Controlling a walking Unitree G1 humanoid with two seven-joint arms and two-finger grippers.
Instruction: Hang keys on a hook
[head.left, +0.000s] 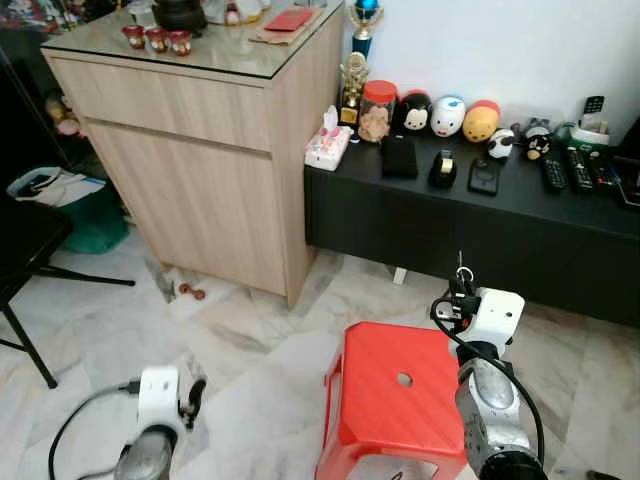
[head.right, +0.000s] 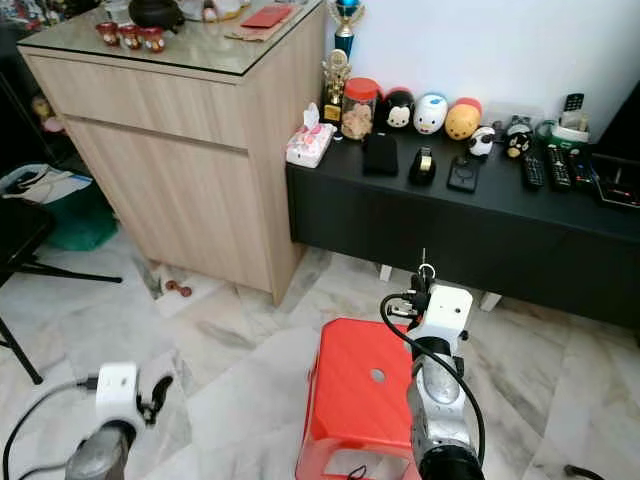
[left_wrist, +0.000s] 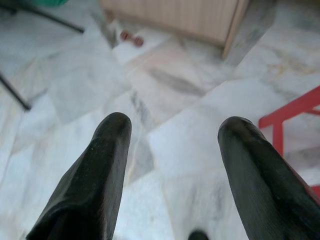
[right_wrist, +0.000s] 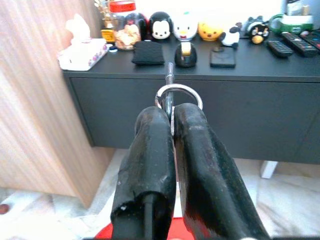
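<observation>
A: Nearest to you is the right gripper (right_wrist: 172, 117), its two black fingers pressed together on the keys (right_wrist: 172, 95). A silver ring and a thin metal shaft stick out just past the fingertips.

B: And where is that arm?

A: Your right arm is raised, the gripper pointing level and forward above the far edge of the red plastic stool (head.left: 395, 405). The stool has a smooth square seat with a small round hole in the middle.

B: What lies ahead of the gripper?

A: A low black worktop (head.left: 470, 205), matt and flat-fronted. On it, well beyond the keys, stands a clear jar with a red lid (head.left: 378, 110) holding something pale and lumpy. Beside the jar are round toy figures (head.left: 448, 116), a tissue box (head.left: 328, 146), a dark wallet (head.left: 399, 157) and some remote controls (head.left: 565, 168).

B: Anything off to the side?

A: To the gripper's left stands a tall wooden cabinet (head.left: 205, 150) with a pale grain and a glass top carrying three small red cups (head.left: 157, 39).

B: The other arm?

A: Your left gripper (left_wrist: 175, 165) hangs low over the grey-veined marble floor (head.left: 120, 330), fingers spread apart and holding nothing. The stool's red leg is just to its right.
</observation>
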